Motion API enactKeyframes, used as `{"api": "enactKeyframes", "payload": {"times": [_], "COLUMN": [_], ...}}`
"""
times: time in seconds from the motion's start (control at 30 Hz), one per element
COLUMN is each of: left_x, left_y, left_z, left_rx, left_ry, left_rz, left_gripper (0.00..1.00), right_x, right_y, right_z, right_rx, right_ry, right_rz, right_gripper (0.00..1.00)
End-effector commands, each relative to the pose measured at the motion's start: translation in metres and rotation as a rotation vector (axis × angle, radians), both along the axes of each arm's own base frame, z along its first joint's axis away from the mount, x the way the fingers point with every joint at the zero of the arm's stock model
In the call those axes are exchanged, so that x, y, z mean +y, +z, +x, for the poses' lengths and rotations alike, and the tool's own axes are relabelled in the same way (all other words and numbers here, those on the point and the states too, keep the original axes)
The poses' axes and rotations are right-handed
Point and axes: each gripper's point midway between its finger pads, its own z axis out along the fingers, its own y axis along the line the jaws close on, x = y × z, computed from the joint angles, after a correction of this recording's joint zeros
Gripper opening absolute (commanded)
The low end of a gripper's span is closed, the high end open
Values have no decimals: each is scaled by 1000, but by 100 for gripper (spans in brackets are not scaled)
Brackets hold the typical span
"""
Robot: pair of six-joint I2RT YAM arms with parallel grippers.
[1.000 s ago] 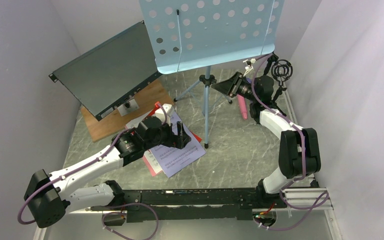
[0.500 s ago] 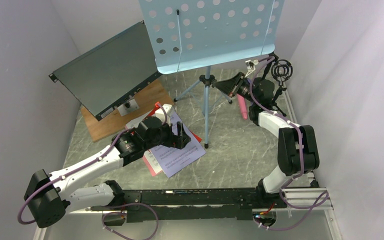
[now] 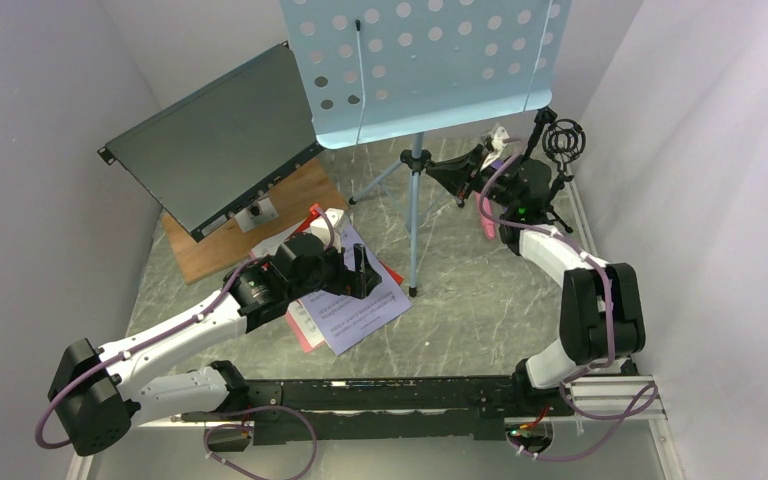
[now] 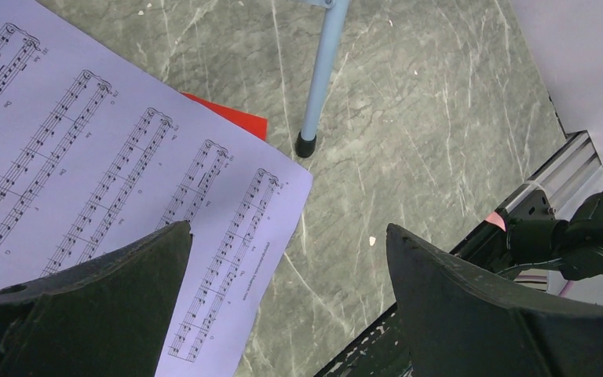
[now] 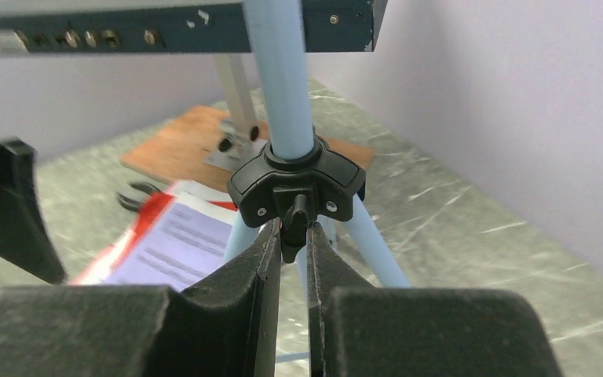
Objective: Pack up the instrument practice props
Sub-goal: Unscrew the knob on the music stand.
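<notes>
Two grippers, two postures. My left gripper (image 3: 364, 270) hangs with its jaws spread wide over the lilac sheet-music page (image 4: 110, 165), which lies on the grey marbled table (image 4: 440, 118) on top of a red page (image 4: 232, 118). In the top view a pink page (image 3: 300, 328) peeks out at the stack's near-left edge. One finger (image 4: 94, 298) sits above the printed staves and the other (image 4: 479, 314) above bare table. The rubber foot of one tripod leg (image 4: 314, 78) stands just beyond the page's corner. My right gripper (image 5: 292, 236) reaches to the black hub (image 5: 294, 177) where the legs join the pale-blue pole (image 5: 286, 78) of the music rack (image 3: 420, 65). Its jaws are drawn in close on the small black knob (image 5: 296, 220) sticking out of that hub, with a pad pressed to each side of it. The rack stands upright at the back of the table, its perforated desk tilted toward the camera above. Beside my right wrist a pink microphone (image 3: 484, 213) lies on the table, and a black mic support (image 3: 563, 140) with a ring-shaped cradle stands near the right wall. A large dark metal box (image 3: 215, 150) is propped above a wooden board (image 3: 210, 245) at the back left, apart from the pages.
</notes>
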Motion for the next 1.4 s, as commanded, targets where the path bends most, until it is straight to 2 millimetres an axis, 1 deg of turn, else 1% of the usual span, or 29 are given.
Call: {"api": "enactKeyframes", "payload": {"times": [0.0, 0.1, 0.13, 0.27, 0.4, 0.5, 0.67, 0.7, 0.73, 0.77, 0.83, 0.97, 1.03, 1.1, 1.17, 1.23, 1.27, 1.37], "left_x": [-2, -3, -3, -2, -2, -3, -2, -2, -1, -1, -1, 0, 0, 0, -1, -3, -3, -4], "left_y": [11, 10, 10, 10, 10, 11, 12, 12, 12, 12, 12, 13, 14, 15, 17, 20, 20, 23], "left_z": [3, 3, 3, 3, 3, 3, 2, 2, 2, 2, 1, 1, 1, 1, 1, 1, 2, 2], "left_rx": [-30, -27, -26, -24, -24, -23, -23, -24, -24, -25, -25, -27, -31, -32, -34, -36, -37, -41], "left_ry": [2, 2, 1, 3, 4, 2, 2, 4, 5, 6, 5, 6, 7, 5, 2, -2, -1, -3], "left_rz": [-14, -12, -11, -14, -15, -14, -15, -16, -17, -19, -21, -20, -23, -26, -34, -41, -42, -43], "left_gripper": [99, 100, 99, 99, 99, 100, 99, 100, 100, 99, 99, 100, 99, 100, 100, 99, 99, 99], "right_x": [-7, -8, -8, -9, -14, -17, -14, -14, -14, -13, -15, -22, -26, -38, -53, -71, -76, -77], "right_y": [-16, -22, -20, -27, -26, -25, -18, -16, -16, -17, -16, -7, -4, -2, 3, 9, 10, 18], "right_z": [0, 5, 9, 13, 18, 17, 2, -1, -5, -10, -16, -29, -32, -29, -29, -34, -39, -43], "right_rx": [-269, -334, -390, -475, -513, -521, -493, -487, -478, -460, -429, -342, -253, -111, 36, 144, 241, 310], "right_ry": [8, 21, 25, 34, 12, 1, 37, 40, 42, 44, 41, 15, -14, -80, -118, -103, -83, -79], "right_rz": [-257, -377, -431, -606, -684, -704, -668, -658, -649, -632, -601, -495, -435, -378, -261, -106, -3, 144], "right_gripper": [0, 0, 0, 0, 1, 7, 39, 51, 92, 99, 100, 100, 100, 100, 100, 100, 100, 100]}}
